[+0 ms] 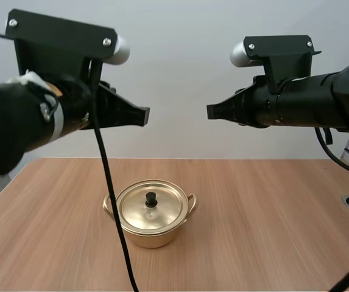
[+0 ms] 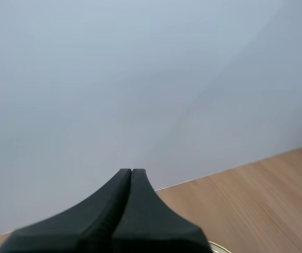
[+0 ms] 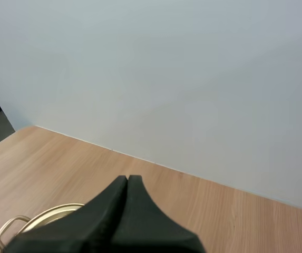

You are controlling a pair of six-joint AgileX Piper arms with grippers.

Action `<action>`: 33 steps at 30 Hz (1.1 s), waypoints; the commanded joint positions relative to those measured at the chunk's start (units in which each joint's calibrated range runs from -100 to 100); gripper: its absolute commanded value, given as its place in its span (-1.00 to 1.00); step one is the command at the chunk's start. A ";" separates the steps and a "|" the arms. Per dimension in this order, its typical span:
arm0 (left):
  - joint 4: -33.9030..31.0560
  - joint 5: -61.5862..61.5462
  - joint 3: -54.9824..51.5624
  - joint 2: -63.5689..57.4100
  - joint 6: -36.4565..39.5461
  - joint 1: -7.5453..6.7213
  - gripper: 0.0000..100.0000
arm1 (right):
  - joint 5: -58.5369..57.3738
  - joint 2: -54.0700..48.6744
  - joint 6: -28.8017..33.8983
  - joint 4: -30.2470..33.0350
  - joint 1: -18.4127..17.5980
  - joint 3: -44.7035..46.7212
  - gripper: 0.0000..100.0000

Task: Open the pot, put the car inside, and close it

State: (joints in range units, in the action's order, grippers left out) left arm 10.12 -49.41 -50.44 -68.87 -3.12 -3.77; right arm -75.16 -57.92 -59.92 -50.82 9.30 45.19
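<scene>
Pot (image 1: 150, 234) on the bench (image 1: 271, 213), near the middle and slightly left, gold-coloured, with a loop handle on each side. Closed by its lid (image 1: 165, 210), with the black knob (image 1: 151, 198) upright at the lid's centre, free to be pinched from above. Probably placed centrally so as to lie within reach of either arm.

Left claw (image 1: 145, 115) high above the bench at the left, closed on nothing, pressed into one dark wedge and pointing right. Right claw (image 1: 211, 112) high at the right, likewise closed and empty, pointing left toward its twin. Well apart from the pot and from each other, both still moving, high enough to leave the bench unobstructed.

By judgement, job already done, with no car left on the bench and the lid on. Next move likely to bring both claws down to either side of the pot, leaving the lid on.
</scene>
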 commanded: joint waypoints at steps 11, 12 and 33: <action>-11.58 22.08 -31.57 -11.19 12.75 0.03 -1.00 | -0.06 -14.33 -2.51 0.01 -0.01 15.70 -1.00; -11.83 22.98 -32.86 -12.15 12.75 0.03 -1.00 | -0.06 -15.59 -3.06 0.01 -0.01 16.55 -1.00; -15.04 14.73 -38.52 -19.54 16.16 0.03 -1.00 | 6.50 -26.42 -5.36 3.32 -0.01 23.79 -1.00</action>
State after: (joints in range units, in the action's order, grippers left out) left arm -4.84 -34.63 -88.88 -88.44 13.04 -3.77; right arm -72.62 -84.38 -60.30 -47.92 9.30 68.50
